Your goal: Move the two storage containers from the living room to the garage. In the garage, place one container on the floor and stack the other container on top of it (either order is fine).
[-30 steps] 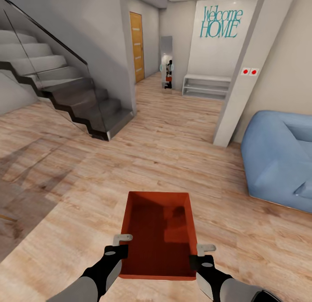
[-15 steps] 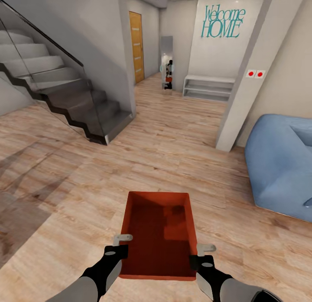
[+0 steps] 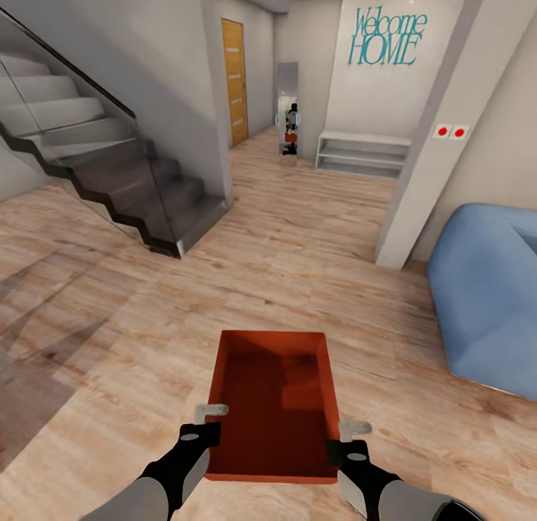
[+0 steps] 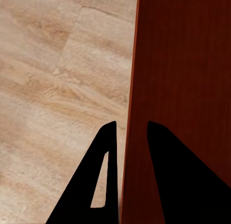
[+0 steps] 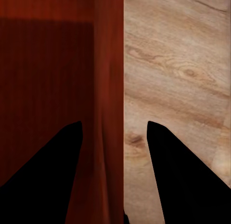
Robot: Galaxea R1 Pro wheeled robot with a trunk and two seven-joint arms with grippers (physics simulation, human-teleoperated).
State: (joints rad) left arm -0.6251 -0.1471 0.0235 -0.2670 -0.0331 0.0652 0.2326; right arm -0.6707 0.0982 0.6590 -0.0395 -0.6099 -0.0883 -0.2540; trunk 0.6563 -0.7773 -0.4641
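Right now the orange-red storage container [image 3: 273, 405] rides above the wood-plank floor [image 3: 298, 260], carried between both arms: the left gripper [image 3: 200, 430] is clamped on its left wall and the right gripper [image 3: 347, 442] on its right wall, each with one finger inside and one outside. Beyond the container stands the dark glass-railed staircase [image 3: 127, 178], with the orange door [image 3: 234, 80] past it. Well right of the container sits the blue sofa [image 3: 488, 297], and the "Welcome HOME" lettering [image 3: 386, 37] hangs on the far wall.

Bin [image 3: 272, 405] held near centre, above plank floor [image 3: 298, 237]. Stairs [image 3: 104, 170] far left; sofa [image 3: 488, 297] right; door [image 3: 234, 80], shelf [image 3: 362, 154] far.
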